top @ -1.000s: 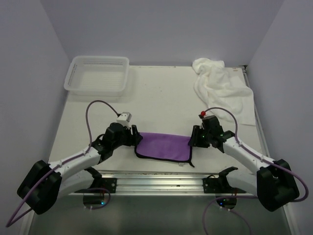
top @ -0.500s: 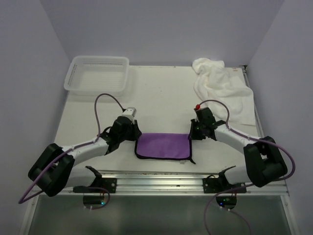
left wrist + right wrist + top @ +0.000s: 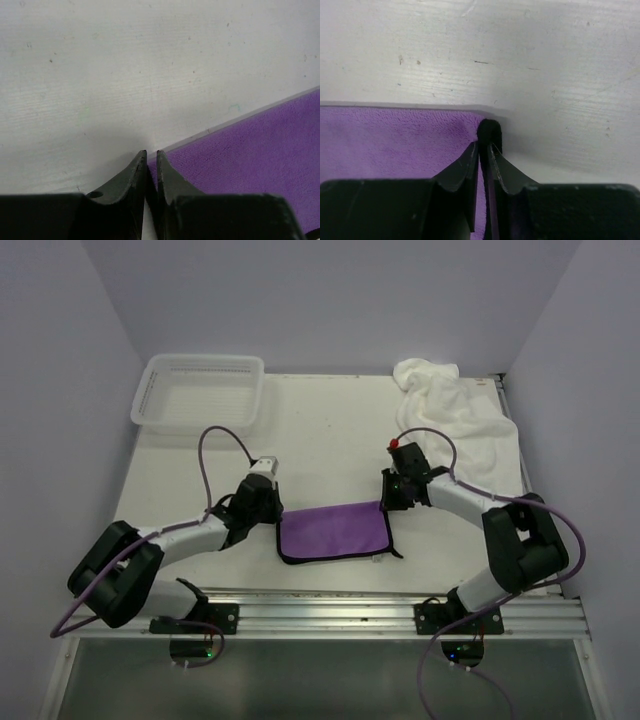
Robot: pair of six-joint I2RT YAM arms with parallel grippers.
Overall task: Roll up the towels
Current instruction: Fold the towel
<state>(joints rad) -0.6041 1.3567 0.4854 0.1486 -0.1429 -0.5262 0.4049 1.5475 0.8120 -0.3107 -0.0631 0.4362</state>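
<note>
White mesh basket (image 3: 197, 426) back-L, well apart frm purple towel (image 3: 335, 532).

Two towels noted. The purple towel (image 3: 335, 533) is small and thin, with a short nap and dark trim that we see along its left, near and right edges. It lies spread flat and nearly rectangular, close to the near edge of the table, its far edge slanting slightly up toward the right. A short dark tail of trim sticks out at its near right corner. Its far left corner sits pinched in the left gripper (image 3: 151, 155), and its far right corner, trim bunched, in the right gripper (image 3: 483, 145). The white towel (image 3: 455, 415) is much larger and fluffy. It lies crumpled in the far right corner, well apart from the purple one.
</note>
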